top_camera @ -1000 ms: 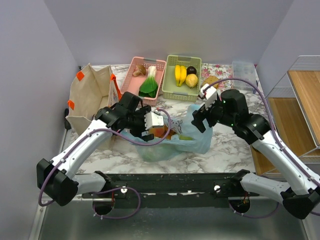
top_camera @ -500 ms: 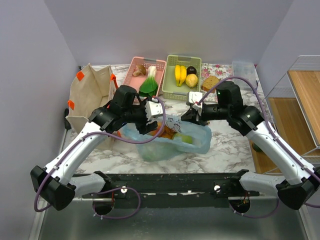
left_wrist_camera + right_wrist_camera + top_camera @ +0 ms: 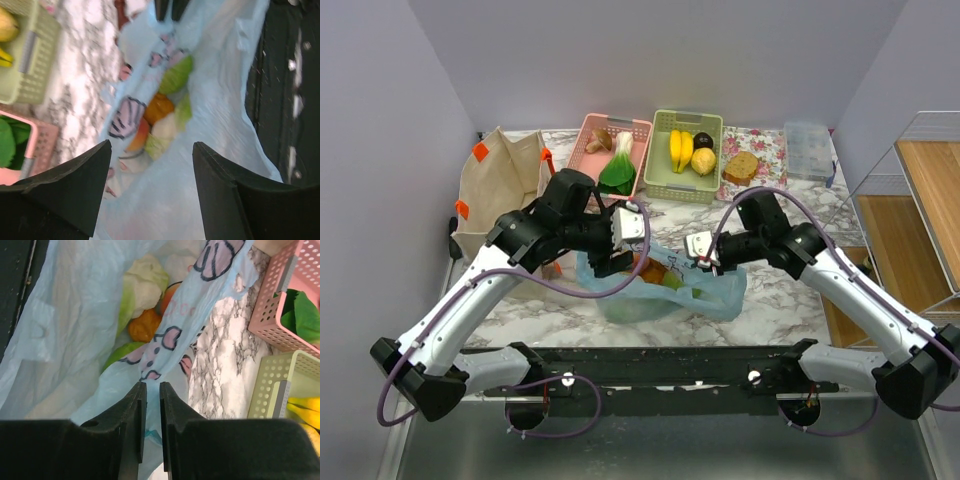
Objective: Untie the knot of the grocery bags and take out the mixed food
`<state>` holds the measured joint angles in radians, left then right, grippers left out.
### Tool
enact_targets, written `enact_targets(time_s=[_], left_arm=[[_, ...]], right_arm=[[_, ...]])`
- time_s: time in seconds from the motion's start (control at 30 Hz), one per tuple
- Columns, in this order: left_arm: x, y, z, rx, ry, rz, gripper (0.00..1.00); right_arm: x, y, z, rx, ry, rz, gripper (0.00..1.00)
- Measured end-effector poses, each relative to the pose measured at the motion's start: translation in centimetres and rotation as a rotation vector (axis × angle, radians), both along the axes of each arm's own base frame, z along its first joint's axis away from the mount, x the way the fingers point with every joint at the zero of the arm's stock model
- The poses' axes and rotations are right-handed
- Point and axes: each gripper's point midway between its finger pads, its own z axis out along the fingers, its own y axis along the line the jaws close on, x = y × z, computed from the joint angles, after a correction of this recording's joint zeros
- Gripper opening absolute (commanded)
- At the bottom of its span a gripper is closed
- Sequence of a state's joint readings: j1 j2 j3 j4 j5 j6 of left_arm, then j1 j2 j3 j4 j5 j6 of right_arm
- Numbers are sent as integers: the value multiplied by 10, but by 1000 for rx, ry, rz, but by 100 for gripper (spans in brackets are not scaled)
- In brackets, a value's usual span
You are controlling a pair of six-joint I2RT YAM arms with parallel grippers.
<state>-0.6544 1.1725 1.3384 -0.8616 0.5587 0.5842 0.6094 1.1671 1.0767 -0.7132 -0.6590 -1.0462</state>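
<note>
Top view: grocery bag sits mid-desk near the front edge. It is in front of the pink basket and green basket, with the tote off to its left. The mouth gapes upward and no tie shows across it, so untying reads as done. The step now looks like holding the mouth open and going in for the food. Mixed food lies low inside the bag. Left fingers are over the left rim, right fingers at the right rim.

Left wrist view: the left fingers are spread wide and released, nothing between them, hovering above the open mouth. Below them is the cabbage, with an orange piece just beside it and more food packed close. A printed fold of film lies along one side of the pile.

Right wrist view: the right fingers are nearly together with only a thin slit. Blue film runs into that slit, so I judge them clenched on the bag rim. The food sits beyond the tips, partly under the printed fold.

To do it well:
- The right side should hold the rim up and outward so the mouth stays taut and wide.
- The left should descend spread, straddle one exposed piece (the orange piece looks the most open) and clear the printed fold.
- Close on food only; thin film caught in the grasp would drag the whole bag.
- Lift straight up and out.
</note>
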Motion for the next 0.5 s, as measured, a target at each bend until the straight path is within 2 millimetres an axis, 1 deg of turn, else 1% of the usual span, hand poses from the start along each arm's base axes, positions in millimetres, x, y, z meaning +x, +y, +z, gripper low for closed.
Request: enact_targets(time_s=[0.1,0.13,0.17,0.2,0.23,0.3,0.4,0.47,0.5], left_arm=[[-21,15,-22,66,52,-37,56],[-27,21,-35,95,72,-45,54],[-32,27,-50,127,96,-49,52],[-35,30,-59,148,108,-50,49],[-37,37,-76,190,133,-42,48],[-38,46,-97,242,159,-24,48],[-34,54,-111,279,167,6,48],[-31,55,-112,279,159,18,47],[-30,54,-111,275,155,21,46]], right_arm=[[-12,-9,-5,-18,-25,33,27],[-15,-11,-4,-17,-31,41,28],[-18,-11,-1,-12,-38,50,31],[-21,-11,2,-8,-45,63,33],[-24,-10,6,-8,-47,75,34],[-33,-4,20,-8,-59,124,34],[-48,12,37,3,-78,201,26],[-56,21,38,2,-74,238,20],[-58,24,35,-5,-67,249,19]])
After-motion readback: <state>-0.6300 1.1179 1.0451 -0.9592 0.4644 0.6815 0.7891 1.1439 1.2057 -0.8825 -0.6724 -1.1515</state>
